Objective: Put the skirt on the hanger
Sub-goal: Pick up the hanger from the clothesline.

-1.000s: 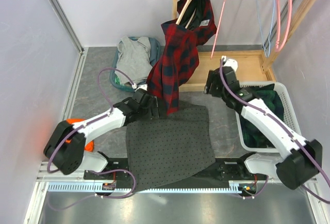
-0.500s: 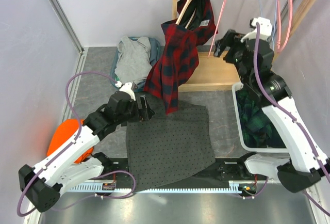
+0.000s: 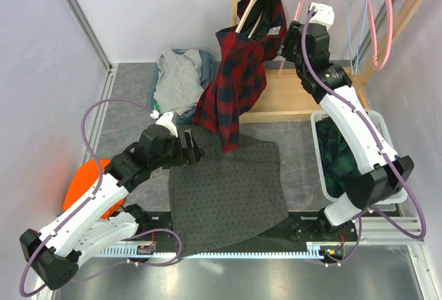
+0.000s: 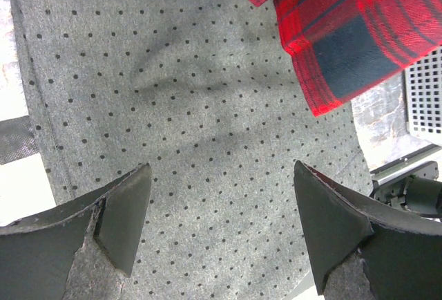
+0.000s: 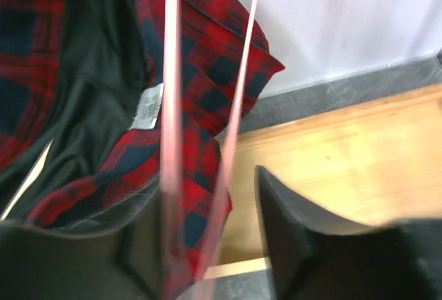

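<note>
The left pincer (image 4: 219,175) hovers wide open and empty above the grey dotted skirt (image 3: 228,189), which lies flat on the worktop (image 3: 131,106). Beyond the skirt's far edge, the half-open right pincer (image 5: 207,182) straddles the pink hanger (image 5: 169,106) without gripping. Closing off-centre could knock the hanger away.

The top external view looks steeply down from high above and behind the near edge of the table (image 3: 131,127), far enough back to take in the whole work area up to the wooden rack base (image 3: 290,99) and the back wall. The left wrist view hangs close over the grey dotted cloth (image 4: 193,141), facing down at a slant, and shares that cloth and the hem of the red plaid garment (image 4: 359,30) with the overhead view. The right wrist view sits high by the rack, very near the blurred pink hanger (image 5: 170,106), facing down and outward past it to the plaid garment, the rack base and the wall, all of which the overhead view also shows.
</note>
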